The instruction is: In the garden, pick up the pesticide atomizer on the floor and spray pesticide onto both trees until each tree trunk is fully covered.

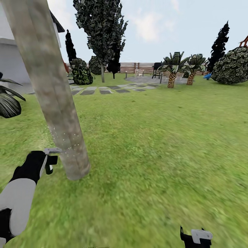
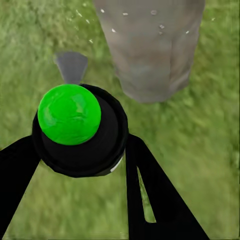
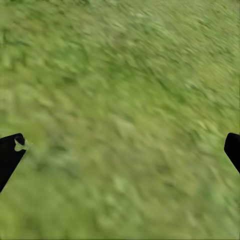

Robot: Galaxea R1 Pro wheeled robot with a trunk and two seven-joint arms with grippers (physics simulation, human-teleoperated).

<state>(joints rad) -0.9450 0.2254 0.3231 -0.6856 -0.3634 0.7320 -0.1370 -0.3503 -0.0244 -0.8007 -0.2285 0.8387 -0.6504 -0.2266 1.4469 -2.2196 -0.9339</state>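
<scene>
Black fingers (image 2: 150, 190) of the left tool (image 2: 82, 165) are framing the left wrist view, closing round the dark body of the pesticide atomizer (image 2: 80, 132), whose bright green round cap is sitting on top and whose grey nozzle is pointing at the tree trunk (image 2: 150, 47). How firmly the fingers are pressing is hard to make out, since the atomizer's body is covering the contact on the left side and both fingers are running off the picture's near edge. In the head view the left tool (image 1: 48, 162) is showing at the near left, with the atomizer's grey nozzle tip just beside the trunk (image 1: 51, 89); the rest of the atomizer is hiding behind the black wrist. Small pale specks are dotting the trunk's bark around nozzle height. The trunk is leaning across the picture and its crown is being cut off by the top edge.

At the near right edge, the right tool (image 1: 196, 237) is being cut off by the bottom of the head view. In the right wrist view its two black fingertips (image 3: 10, 152) are standing wide apart at opposite edges, holding nothing, over blurred lawn (image 3: 120, 115).

Farther off, a second tall tree (image 1: 101, 31) is standing beyond grey stepping stones (image 1: 103, 90). A brown slatted fence (image 1: 132, 67), two short palms (image 1: 174, 69) and a white house (image 1: 13, 58), partly hidden by the trunk, are lying at the far side.
</scene>
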